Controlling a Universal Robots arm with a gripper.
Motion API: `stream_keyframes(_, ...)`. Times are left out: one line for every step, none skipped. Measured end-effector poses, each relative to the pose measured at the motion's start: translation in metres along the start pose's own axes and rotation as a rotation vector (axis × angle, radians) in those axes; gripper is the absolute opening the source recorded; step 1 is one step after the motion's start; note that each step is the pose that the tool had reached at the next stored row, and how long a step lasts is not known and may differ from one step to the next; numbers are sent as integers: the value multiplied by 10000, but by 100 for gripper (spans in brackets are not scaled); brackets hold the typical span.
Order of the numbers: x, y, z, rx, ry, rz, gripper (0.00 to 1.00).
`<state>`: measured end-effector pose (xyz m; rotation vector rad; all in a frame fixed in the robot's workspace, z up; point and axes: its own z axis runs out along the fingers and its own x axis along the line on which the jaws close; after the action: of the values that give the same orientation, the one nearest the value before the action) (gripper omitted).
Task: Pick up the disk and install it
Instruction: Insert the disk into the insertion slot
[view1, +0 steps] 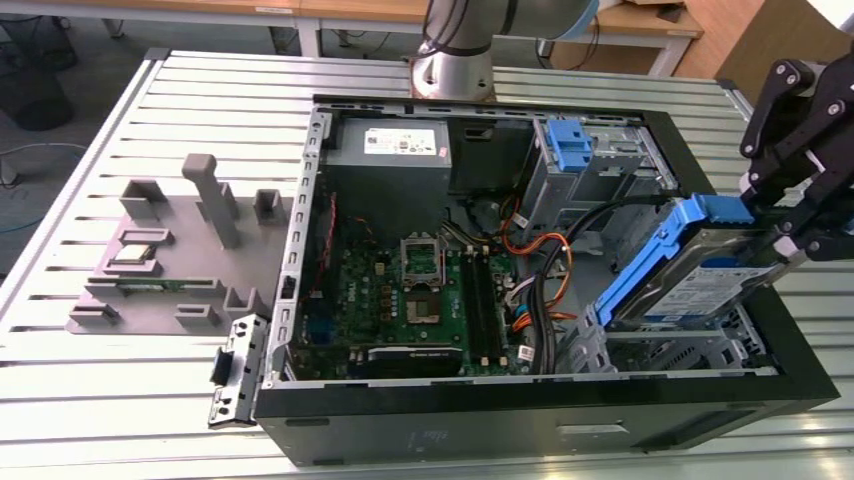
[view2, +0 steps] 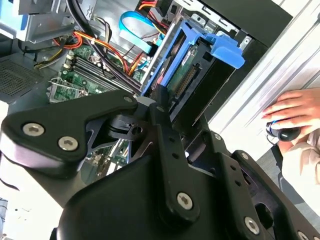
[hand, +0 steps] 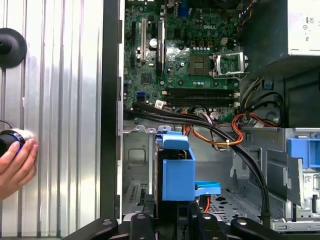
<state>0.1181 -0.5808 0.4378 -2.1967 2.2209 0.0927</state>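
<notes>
The disk (view1: 701, 275), a silver drive with a blue-and-white label and blue side rails, hangs tilted over the metal drive cage (view1: 674, 352) at the near corner of the open computer case (view1: 534, 420), on the exterior view's right. My gripper (view1: 785, 238) is shut on its upper end. In the first wrist view the disk's blue rail (hand: 177, 170) points down into the bay, with the gripper (hand: 172, 216) just behind it. The second wrist view shows the disk (view2: 192, 65) edge-on beyond the black finger linkage (view2: 165, 125).
Black and orange cables (view1: 541, 250) run beside the cage. The motherboard (view1: 400, 290) and grey power-supply box (view1: 390, 145) fill the case's other side. A bare blue bracket (view1: 570, 145) sits in the far bay. A grey fixture (view1: 174, 250) stands on the table. A person's hand (hand: 17, 167) rests beside the case.
</notes>
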Motion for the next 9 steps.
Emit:
stream_keyframes(0,0,1,7,-2,-1,35)
stream_keyframes(0,3,2,55,-2,-3,35)
stream_keyframes(0,8,3,134,-10,-7,35)
stream_keyframes(0,14,7,218,-25,-13,35)
stream_keyframes(1,19,9,282,-29,-17,35)
stream_keyframes(1,20,9,298,-30,-18,35)
stream_keyframes(1,22,13,310,-32,-19,35)
stream_keyframes(1,26,15,320,-34,-19,35)
stream_keyframes(1,26,15,320,-32,-20,35)
